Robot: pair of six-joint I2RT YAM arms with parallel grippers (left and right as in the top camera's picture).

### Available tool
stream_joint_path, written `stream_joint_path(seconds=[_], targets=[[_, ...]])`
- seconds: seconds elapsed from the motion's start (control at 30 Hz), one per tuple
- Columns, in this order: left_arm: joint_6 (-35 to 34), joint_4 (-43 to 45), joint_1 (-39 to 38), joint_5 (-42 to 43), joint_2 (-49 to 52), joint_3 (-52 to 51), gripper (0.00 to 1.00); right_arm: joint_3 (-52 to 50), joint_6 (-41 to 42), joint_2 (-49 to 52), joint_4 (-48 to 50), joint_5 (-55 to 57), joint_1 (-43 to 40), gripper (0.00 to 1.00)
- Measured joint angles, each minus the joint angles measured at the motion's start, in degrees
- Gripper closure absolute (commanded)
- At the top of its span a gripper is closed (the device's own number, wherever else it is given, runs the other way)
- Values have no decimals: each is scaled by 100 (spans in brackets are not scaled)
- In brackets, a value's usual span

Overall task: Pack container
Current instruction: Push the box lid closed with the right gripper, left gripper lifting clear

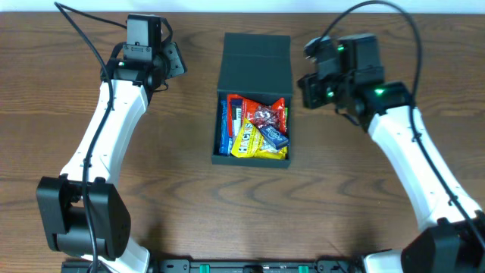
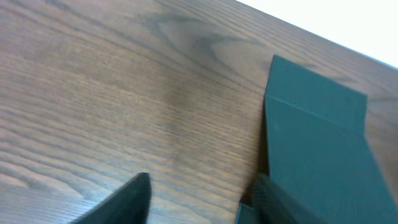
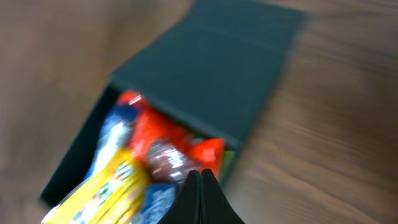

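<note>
The container (image 1: pixel 255 64), a dark green-black square box, sits at the table's middle with its flap lid lying open behind it. It holds several snack packets (image 1: pixel 258 129), yellow, red and blue. It also shows in the left wrist view (image 2: pixel 323 149) and the right wrist view (image 3: pixel 211 74). My left gripper (image 1: pixel 173 61) is open and empty, just left of the lid, fingers (image 2: pixel 199 196) over bare wood. My right gripper (image 1: pixel 307 87) is shut and empty, beside the box's right wall, its fingertips (image 3: pixel 200 177) above the packets' edge.
The wooden table (image 1: pixel 174 189) surrounds the box. The table's far edge (image 1: pixel 227 9) lies just behind the lid. Both arms reach in from the front corners.
</note>
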Motion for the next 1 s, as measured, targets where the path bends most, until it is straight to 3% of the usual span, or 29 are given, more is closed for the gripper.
stream_joint_path(seconds=[0.07,0.1,0.3,0.6,0.73,1.0], targets=[[-111,28,0,-4,0,0,83,0,234,98,90,101,-208,99],[-133,61,0,-13,0,0,94,0,341,177,146,140,-293,99],[-275,396,0,76,210,0,94,0,1003,999,717,59,-476,99],[-734,1377,96,1836,1814,15,94,-2,2151,2304,1967,-339,-553,99],[-1034,1182,118,2671,2577,612,94,-4,2699,2861,2564,-586,-588,98],[-1226,647,109,3401,3261,1443,94,-9,3174,3246,3351,-1093,-588,98]])
